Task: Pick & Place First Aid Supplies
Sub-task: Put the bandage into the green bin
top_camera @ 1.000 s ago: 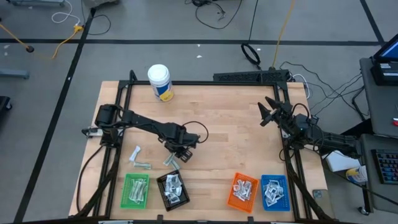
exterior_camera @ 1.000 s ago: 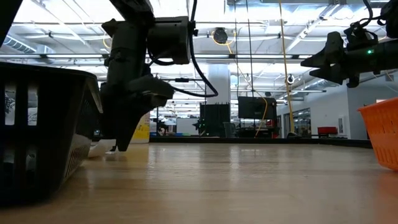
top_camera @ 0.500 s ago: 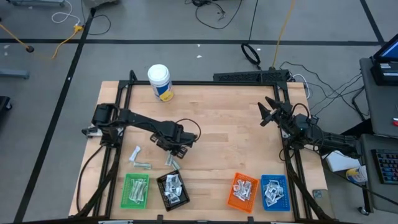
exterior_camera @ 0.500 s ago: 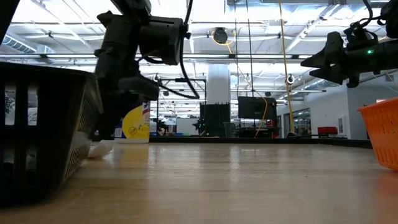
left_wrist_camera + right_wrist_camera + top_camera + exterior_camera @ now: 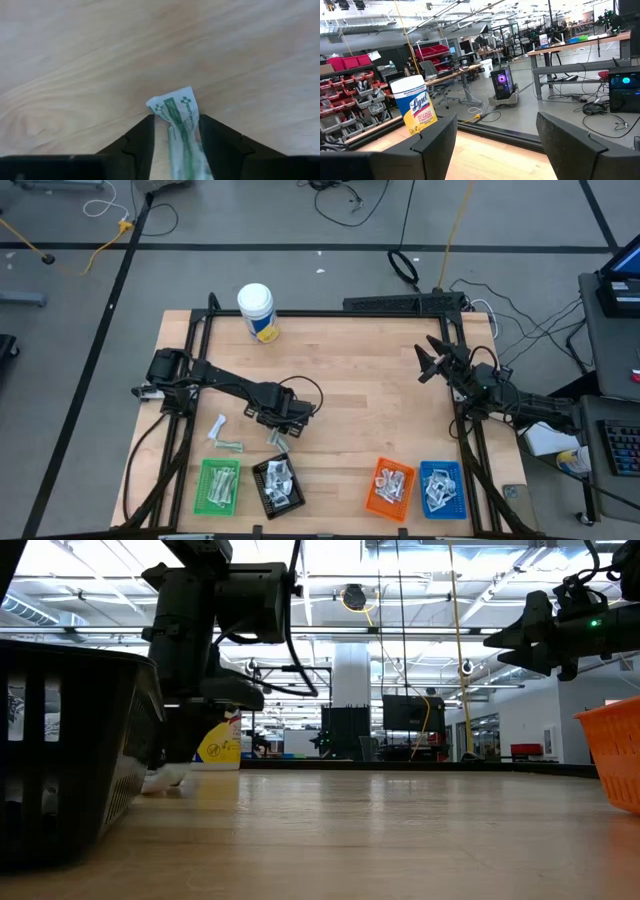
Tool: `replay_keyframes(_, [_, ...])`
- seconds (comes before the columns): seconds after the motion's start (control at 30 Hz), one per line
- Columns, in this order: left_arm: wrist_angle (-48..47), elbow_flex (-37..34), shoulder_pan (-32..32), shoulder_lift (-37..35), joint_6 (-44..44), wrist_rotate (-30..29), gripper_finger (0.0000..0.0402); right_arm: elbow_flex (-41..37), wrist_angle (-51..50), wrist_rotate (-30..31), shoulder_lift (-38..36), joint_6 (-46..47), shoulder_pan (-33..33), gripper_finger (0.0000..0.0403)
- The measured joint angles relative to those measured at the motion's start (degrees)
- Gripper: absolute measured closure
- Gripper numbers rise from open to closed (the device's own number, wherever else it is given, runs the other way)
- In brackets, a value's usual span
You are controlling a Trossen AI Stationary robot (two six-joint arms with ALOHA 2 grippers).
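My left gripper (image 5: 279,420) points straight down at the table's near-left part, part open and closing around a pale grey-green wrapped strip (image 5: 178,112). In the high view that strip (image 5: 275,438) shows just nearside of the gripper. Two more packets (image 5: 218,425), (image 5: 232,446) lie flat on the wood to its left. In the low view the fingers (image 5: 172,752) reach down beside the black tray's wall. My right gripper (image 5: 430,365) hovers open and level at the far right, holding nothing. My left gripper has the wrapped strip between its two fingers (image 5: 142,137), one at each long edge (image 5: 196,125). The fingers come from above, pointing down. The strip's crumpled free end (image 5: 170,103) sticks out past the fingertips toward the wood. Whether it is lifted clear, I cannot tell.
Green (image 5: 218,486), black (image 5: 279,485), orange (image 5: 390,486) and blue (image 5: 441,487) trays, each with packets in it, line the near edge. A white bottle with a yellow label (image 5: 257,311) stands at the far left. Bare wood lies mid-table.
My left gripper has rolled about its downward-pointing line above the strip, which lies in the same place on the table.
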Motion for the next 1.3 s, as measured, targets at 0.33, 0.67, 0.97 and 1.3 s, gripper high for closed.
replay_keyframes(0.33, [3.10,0.00,0.38,0.00,4.99,-1.54,0.0340,0.01,0.00,0.01,0.00,0.00,0.00,0.0136])
replay_keyframes(0.67, [1.54,0.00,1.82,-0.93,9.11,-1.60,0.0396,0.02,0.00,-0.01,0.00,-0.01,0.02,0.0136])
replay_keyframes(0.97, [-8.25,0.02,3.70,-10.01,6.43,-3.77,0.0399,0.02,0.04,-0.01,0.02,0.00,0.00,0.0135])
replay_keyframes(1.3, [-18.16,0.02,4.16,-15.01,2.16,-3.25,0.0400,0.00,0.04,0.01,0.02,0.00,0.00,0.0135])
